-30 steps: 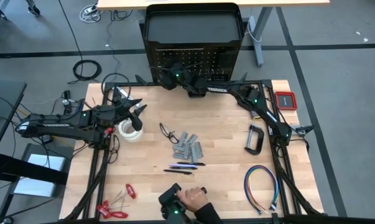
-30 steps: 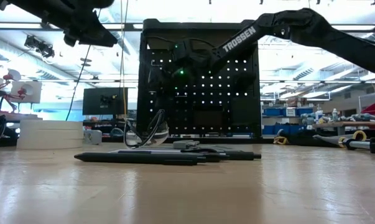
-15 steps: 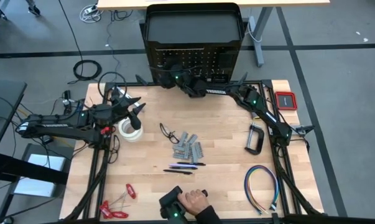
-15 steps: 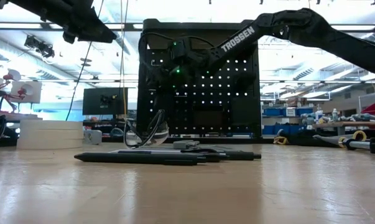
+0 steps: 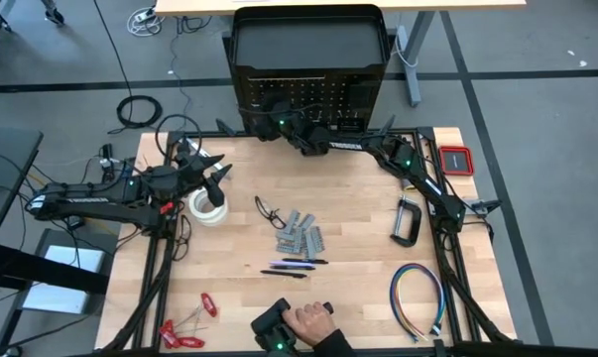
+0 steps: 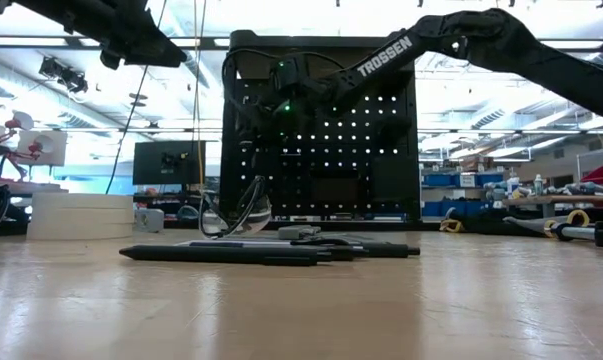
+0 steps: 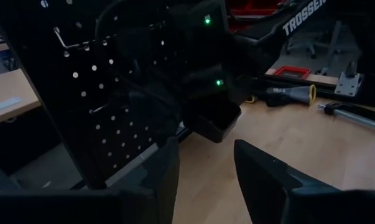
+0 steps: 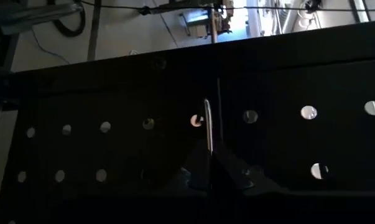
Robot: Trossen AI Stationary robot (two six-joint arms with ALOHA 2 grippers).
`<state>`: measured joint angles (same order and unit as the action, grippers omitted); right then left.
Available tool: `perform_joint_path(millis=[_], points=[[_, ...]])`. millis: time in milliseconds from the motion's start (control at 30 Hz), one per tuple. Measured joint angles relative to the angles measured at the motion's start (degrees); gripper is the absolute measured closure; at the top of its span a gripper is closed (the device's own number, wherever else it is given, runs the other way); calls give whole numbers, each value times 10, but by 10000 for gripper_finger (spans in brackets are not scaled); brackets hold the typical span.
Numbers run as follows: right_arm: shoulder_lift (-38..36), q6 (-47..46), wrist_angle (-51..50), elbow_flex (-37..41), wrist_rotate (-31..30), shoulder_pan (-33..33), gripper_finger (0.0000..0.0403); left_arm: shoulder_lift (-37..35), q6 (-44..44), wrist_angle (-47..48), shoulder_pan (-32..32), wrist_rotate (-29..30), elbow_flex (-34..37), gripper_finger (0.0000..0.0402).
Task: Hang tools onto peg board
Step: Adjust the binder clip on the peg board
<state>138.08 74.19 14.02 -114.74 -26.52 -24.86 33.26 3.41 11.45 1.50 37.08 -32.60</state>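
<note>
Right hand (image 8: 207,177) pinches one silver bar-shaped tool (image 8: 207,134) against peg board (image 8: 299,81).

black peg board (image 5: 308,45) – dotted holes; white tape rolls (image 5: 208,205); red case (image 5: 454,160)

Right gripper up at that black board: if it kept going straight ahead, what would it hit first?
Probably the black perforated metal peg board itself: the right gripper points squarely at its holes, though depth is unclear.
</note>
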Motion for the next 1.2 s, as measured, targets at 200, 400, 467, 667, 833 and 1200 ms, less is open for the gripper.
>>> perform_joint_path(millis=[200,400,467,667,833,1200], points=[[-12,-56,-31,0,28,-4,391,0,0,-1,0,0,0,243],[-15,-94,-51,0,48,-4,390,0,0,-2,0,0,0,243],[-15,-77,-56,0,51,0,390,0,0,-2,0,0,0,243],[-15,-55,-63,0,43,2,390,0,0,-1,0,0,0,243],[-15,-63,-63,0,37,0,390,0,0,-1,0,0,0,243],[-15,-99,-93,-1,48,-1,386,0,1,-1,0,0,0,243]])
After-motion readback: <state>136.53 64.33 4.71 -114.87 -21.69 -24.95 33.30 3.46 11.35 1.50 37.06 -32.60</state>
